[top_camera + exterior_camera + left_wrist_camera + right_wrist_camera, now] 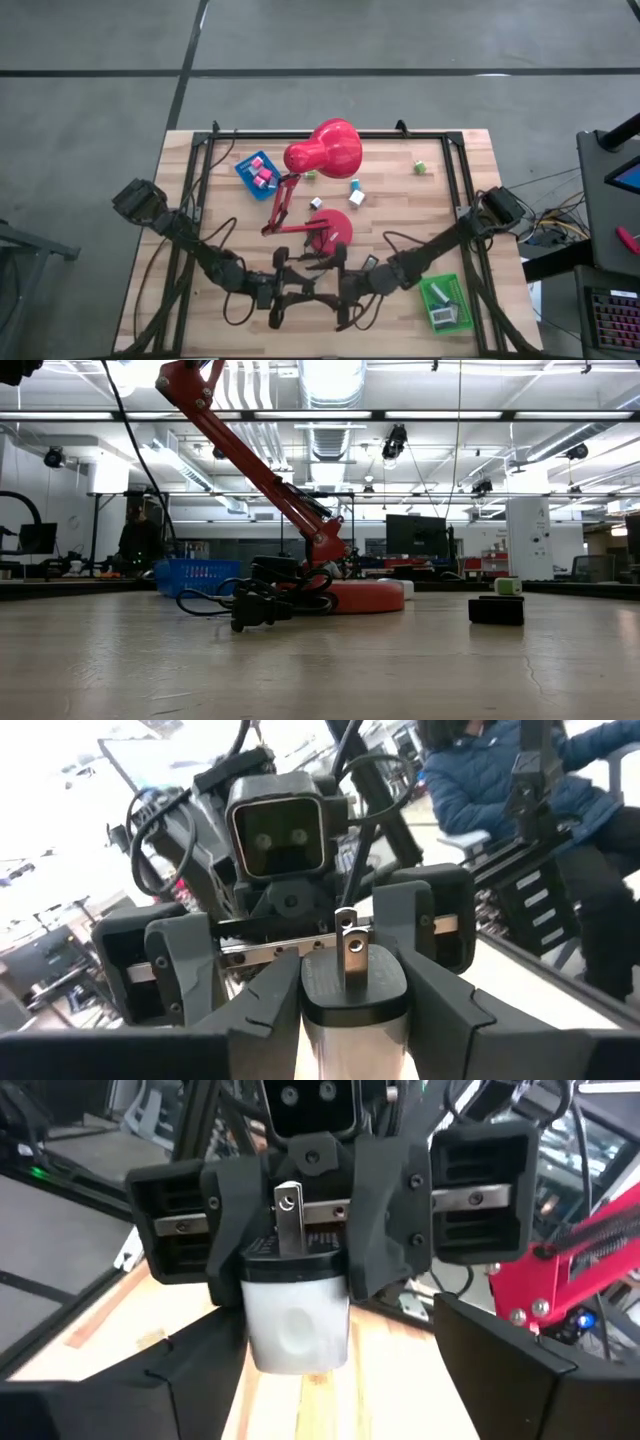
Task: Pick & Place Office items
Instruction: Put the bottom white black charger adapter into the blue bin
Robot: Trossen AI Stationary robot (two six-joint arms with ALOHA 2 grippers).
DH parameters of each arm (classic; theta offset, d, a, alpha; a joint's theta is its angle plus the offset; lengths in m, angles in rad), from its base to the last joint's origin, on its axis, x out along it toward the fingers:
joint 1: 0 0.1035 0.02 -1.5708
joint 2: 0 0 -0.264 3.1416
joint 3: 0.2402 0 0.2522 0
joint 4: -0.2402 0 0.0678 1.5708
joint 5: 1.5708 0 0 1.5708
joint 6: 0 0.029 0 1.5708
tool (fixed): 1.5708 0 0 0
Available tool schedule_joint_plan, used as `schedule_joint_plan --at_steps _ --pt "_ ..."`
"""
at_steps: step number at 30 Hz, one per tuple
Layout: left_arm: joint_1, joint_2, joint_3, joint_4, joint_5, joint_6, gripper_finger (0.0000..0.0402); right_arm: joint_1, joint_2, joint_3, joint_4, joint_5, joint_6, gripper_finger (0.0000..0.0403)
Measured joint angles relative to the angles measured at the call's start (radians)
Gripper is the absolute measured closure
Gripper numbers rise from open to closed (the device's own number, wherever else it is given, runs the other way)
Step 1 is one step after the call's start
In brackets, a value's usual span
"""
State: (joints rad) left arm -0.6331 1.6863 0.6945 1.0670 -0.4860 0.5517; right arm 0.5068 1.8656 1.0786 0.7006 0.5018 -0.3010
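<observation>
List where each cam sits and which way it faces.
High: overhead, straight down on table; left arm, right arm show.
Low: table height, level across to lamp; arms unclear.
Left wrist: on left arm, faces right gripper; own fingers clamp plug.
Right wrist: on right arm, faces left gripper; own fingers open.
Shared: both wrist views show the plug.

Between the jaws: a white plug with a black top and bare metal prongs. Tabletop: pale, smooth wood planks.

Grey concrete floor surrounding the wooden worktop. Ceiling strip lights glowing over exposed ducts. Person in blue jacket sitting beyond; monitor standing behind.
</observation>
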Motion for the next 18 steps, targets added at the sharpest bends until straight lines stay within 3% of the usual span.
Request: schedule_joint_plan --at_steps 9,18 --pt "-0.002 -0.006 -0.001 -0.006 -0.02 -0.001 0.0268 0.02 0.0 0.0 -0.064 0.0 0.033 0.0088" --pt "-0.064 -0.068 -0.039 -0.068 -0.15 -0.013 0.0268 0.054 0.0 -0.003 -0.191 0.056 0.128 0.0101"
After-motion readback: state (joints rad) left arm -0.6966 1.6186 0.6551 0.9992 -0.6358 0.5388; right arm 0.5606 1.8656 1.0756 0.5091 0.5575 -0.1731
